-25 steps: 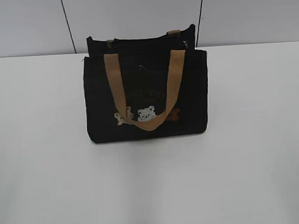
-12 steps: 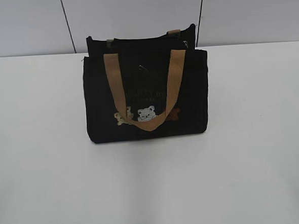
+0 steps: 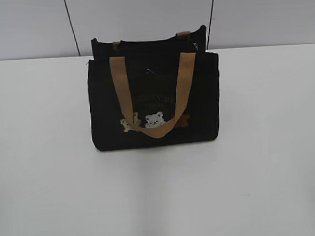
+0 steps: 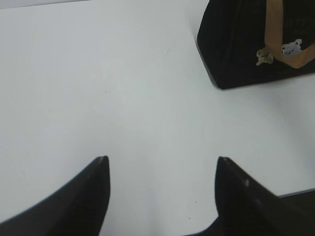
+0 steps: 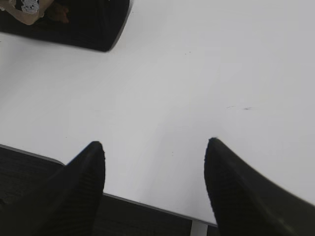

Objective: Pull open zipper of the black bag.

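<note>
Item: black bag (image 3: 155, 99), one, a small boxy fabric tote standing upright on the white table (image 3: 48, 173), about mid-table and towards the back wall.
Orientation: long axis runs left to right across the exterior view; printed front panel faces the camera, top edge up.
Zipper (image 3: 153, 40): one dark line along the top edge, lying along the bag's long axis; the pull is too small to make out.
Handles: two tan webbing straps; the front one (image 3: 125, 93) hangs down over the front panel in a loop, the rear one shows only as two short stubs at the top.
Pictures: one white bear (image 3: 154, 120) flanked by a pale figure on its left and a brown one on its right.
Writing: faint lettering above the bear, not legible.
Left gripper (image 4: 162, 160): jaws wide apart, holding nothing, over bare table, well apart from the bag's lower corner.
Right gripper (image 5: 153, 143): jaws wide apart, holding nothing, above the table's near edge, well apart from the bag.
</note>
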{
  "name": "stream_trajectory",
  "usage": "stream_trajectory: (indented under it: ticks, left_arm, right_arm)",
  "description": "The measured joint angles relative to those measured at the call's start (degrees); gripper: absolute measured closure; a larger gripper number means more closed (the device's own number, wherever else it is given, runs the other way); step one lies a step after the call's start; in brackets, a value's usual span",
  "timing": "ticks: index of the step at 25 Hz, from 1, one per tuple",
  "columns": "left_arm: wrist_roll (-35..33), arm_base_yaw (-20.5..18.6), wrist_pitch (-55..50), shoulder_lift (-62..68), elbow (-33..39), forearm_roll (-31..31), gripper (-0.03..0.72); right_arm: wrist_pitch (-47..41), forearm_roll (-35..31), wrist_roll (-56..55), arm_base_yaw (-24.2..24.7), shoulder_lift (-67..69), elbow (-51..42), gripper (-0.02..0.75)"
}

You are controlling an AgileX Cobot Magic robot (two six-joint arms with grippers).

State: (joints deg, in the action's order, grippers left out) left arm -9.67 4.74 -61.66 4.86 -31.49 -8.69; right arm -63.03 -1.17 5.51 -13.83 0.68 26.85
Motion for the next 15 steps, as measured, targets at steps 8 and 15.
stream_trajectory:
  ticks: [8,15]
  left_arm:
    - [0.0,0.0,0.1,0.0,0.2,-1.3,0.185]
    - [0.0,0.0,0.1,0.0,0.3,-1.5,0.186]
  right_arm:
    - [0.0,0.0,-0.5,0.0,0.0,0.0,0.264]
    - [0.1,0.0,-0.6,0.3,0.0,0.0,0.266]
